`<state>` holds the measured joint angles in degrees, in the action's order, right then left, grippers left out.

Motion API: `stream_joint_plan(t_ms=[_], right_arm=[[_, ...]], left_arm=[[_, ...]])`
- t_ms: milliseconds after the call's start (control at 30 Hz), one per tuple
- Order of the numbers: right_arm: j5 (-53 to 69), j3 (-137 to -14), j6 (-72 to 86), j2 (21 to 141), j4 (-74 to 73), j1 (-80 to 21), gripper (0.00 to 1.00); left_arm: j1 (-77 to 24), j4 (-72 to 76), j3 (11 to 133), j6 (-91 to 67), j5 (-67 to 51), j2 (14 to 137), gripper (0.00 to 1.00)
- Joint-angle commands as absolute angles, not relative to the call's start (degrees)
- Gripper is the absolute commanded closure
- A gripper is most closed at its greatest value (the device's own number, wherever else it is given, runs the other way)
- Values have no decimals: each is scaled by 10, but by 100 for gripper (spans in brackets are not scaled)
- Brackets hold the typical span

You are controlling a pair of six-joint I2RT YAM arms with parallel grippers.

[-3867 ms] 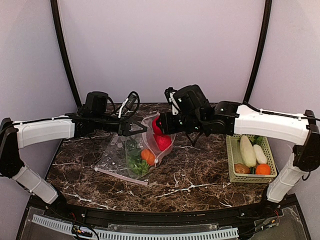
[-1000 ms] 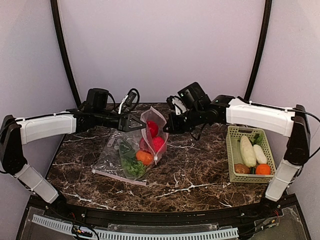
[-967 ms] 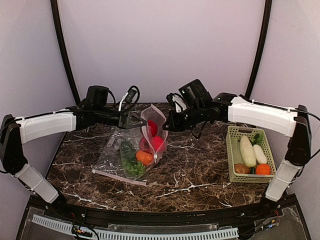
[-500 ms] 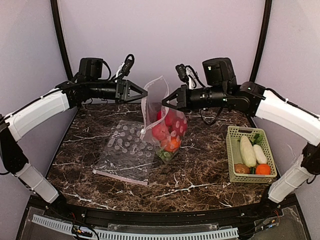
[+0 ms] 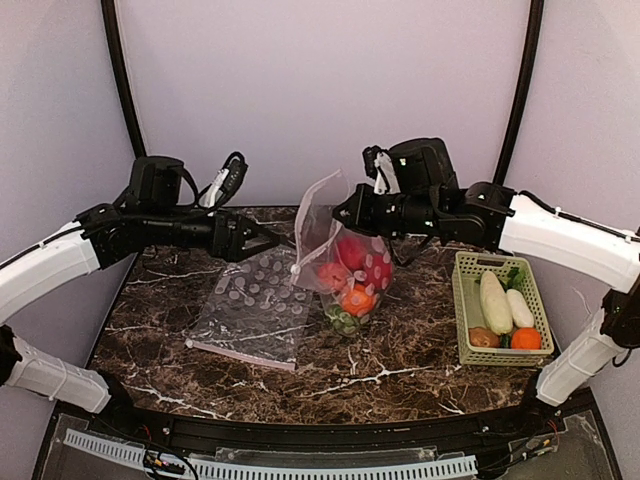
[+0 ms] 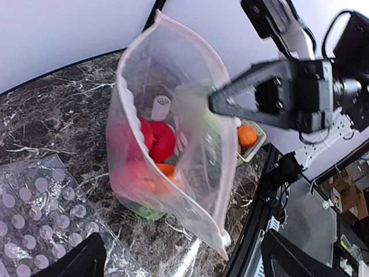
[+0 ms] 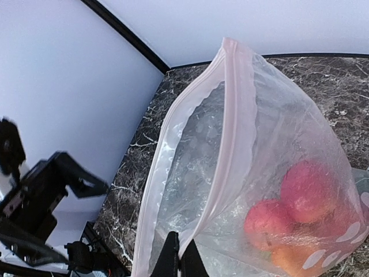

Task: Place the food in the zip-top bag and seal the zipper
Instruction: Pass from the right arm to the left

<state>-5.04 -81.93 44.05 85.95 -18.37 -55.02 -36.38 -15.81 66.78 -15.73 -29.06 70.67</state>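
My left fingers [image 6: 72, 262] are cropped at the bottom edge, and the zip-top bag [image 7: 277, 173] overruns my right wrist view.

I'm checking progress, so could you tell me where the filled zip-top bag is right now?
In the top view the zip-top bag is mid-table, held upright by the right gripper, between the flat spare bag and the green basket.

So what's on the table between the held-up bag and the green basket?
Nothing; in the top view only bare marble tabletop separates the bag from the basket.
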Motion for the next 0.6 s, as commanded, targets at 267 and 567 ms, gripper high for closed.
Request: stream_joint_plan(t_ms=[267,567], right_arm=[[-128,-879,434,887,-177,-554,100],[-133,-872,438,885,-182,-554,100]], left_arm=[[-461,-71,539,-175,-181,653,1],[-461,-49,571,-187,-168,699,24]])
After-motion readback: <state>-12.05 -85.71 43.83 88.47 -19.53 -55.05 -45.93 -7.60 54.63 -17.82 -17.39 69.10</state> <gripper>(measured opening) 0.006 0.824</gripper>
